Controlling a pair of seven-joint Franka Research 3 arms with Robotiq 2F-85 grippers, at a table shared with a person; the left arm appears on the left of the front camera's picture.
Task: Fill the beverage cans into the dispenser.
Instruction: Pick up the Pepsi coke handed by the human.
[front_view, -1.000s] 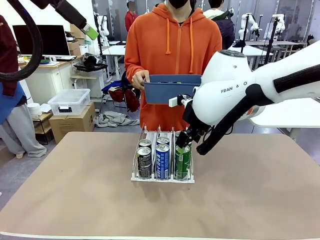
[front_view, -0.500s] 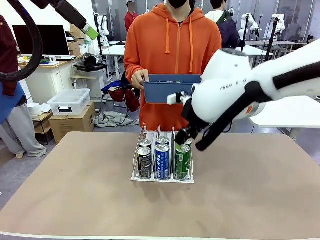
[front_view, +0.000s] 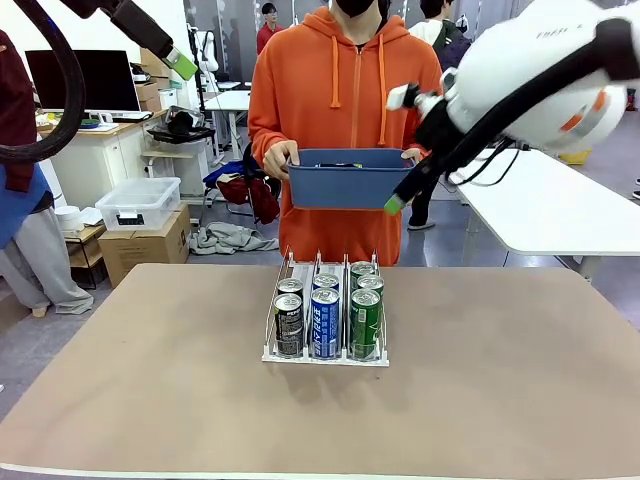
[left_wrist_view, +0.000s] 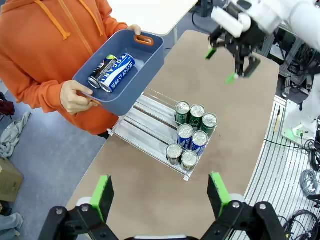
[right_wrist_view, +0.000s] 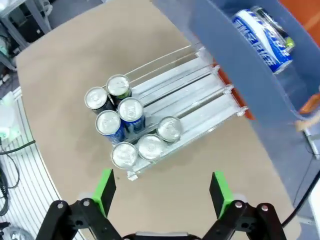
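On the surface (front_view: 150, 400) stands one dispenser (front_view: 325, 355) with three lanes and seven cans (front_view: 325, 325) in it, all upright: two dark in the robot's-left lane, two blue in the middle lane, three green in the right lane. They are packed toward the robot's end, and the far part of the rails is bare. Two more cans lie on their sides in one blue bin (front_view: 340, 185), one dark (left_wrist_view: 102, 70) and one blue (left_wrist_view: 119, 71), touching each other.

A person in an orange hoodie (front_view: 345, 90) holds the bin at the far edge, above and behind the dispenser, with one hand (front_view: 280, 158) on each end.

The right fingers (front_view: 393, 204) hang in the air well above the surface, just beside the bin's end and pointing down; the right wrist view shows them wide apart with nothing between. The left fingers (front_view: 182, 65) are raised high over the left side, well apart from the cans, also wide apart and empty in the left wrist view.

Nothing lies on the surface around the dispenser. Behind it: one clear lidded box (front_view: 138, 200), one cardboard box (front_view: 145, 245), one monitor (front_view: 85, 80) and a white table (front_view: 560, 210) at right.
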